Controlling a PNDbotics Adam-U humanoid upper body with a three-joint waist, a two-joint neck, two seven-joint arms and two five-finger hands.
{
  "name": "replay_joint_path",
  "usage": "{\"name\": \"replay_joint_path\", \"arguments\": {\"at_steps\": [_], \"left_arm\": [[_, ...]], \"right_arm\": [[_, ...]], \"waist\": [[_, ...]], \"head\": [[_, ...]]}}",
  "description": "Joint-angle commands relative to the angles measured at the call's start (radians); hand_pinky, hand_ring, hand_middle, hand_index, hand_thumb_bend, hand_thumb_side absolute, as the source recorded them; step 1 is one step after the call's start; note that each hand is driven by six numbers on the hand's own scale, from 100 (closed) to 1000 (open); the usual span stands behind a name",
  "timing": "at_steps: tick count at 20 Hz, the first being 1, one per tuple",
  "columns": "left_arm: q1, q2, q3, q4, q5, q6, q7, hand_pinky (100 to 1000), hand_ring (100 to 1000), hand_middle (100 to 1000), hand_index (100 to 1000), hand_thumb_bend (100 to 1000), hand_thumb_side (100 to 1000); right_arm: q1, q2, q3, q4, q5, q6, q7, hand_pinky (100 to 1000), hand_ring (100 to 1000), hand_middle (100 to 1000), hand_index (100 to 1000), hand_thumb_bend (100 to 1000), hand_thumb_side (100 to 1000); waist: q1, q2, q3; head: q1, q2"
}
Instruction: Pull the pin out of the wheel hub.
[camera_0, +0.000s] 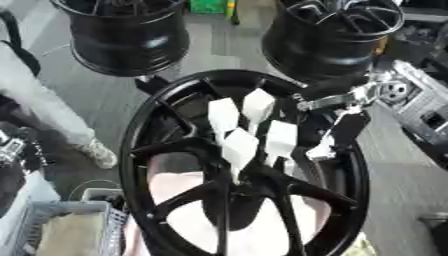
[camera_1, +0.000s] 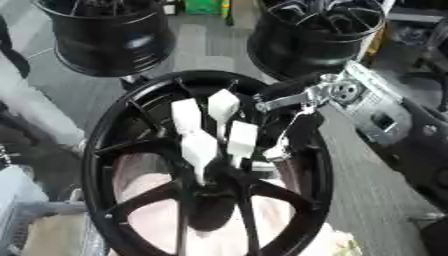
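A large black wheel hub (camera_0: 144, 150) stands tilted in the middle of both views, its spokes facing me. Several white block-shaped pins (camera_0: 239, 146) stick out around its centre. My right hand (camera_0: 343, 122) reaches in from the right on a silver wrist, with its black fingers pointing down over the hub's right side. A further white pin (camera_0: 319, 150) sits right at the fingertips, and the fingers appear closed round it; they cover part of it. My left hand shows at the far left edge of the left eye view.
Two more black rims (camera_0: 131, 35) (camera_0: 328, 35) stand behind the hub. A grey basket (camera_0: 66, 232) sits at the lower left. A person's leg and shoe (camera_0: 96, 150) are at the left, and silver metal equipment (camera_1: 376, 115) is at the right.
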Motion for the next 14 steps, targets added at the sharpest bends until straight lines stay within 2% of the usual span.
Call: {"name": "replay_joint_path", "arguments": {"at_steps": [1,14], "left_arm": [[-0.009,0.019,-0.004,-0.017,-0.003,0.0,0.0,700,723,657,761,100,854],[-0.008,0.019,-0.003,-0.017,-0.003,0.001,0.0,699,722,656,760,100,854]], "right_arm": [[-0.016,-0.019,-0.013,-0.013,0.001,-0.014,0.011,718,787,813,948,246,522],[-0.028,-0.007,-0.005,-0.028,-0.015,-0.011,0.011,709,780,819,960,246,537]], "waist": [[0.004,-0.008,-0.001],[0.002,-0.009,-0.002]], "head": [[-0.004,0.005],[-0.005,0.005]]}}
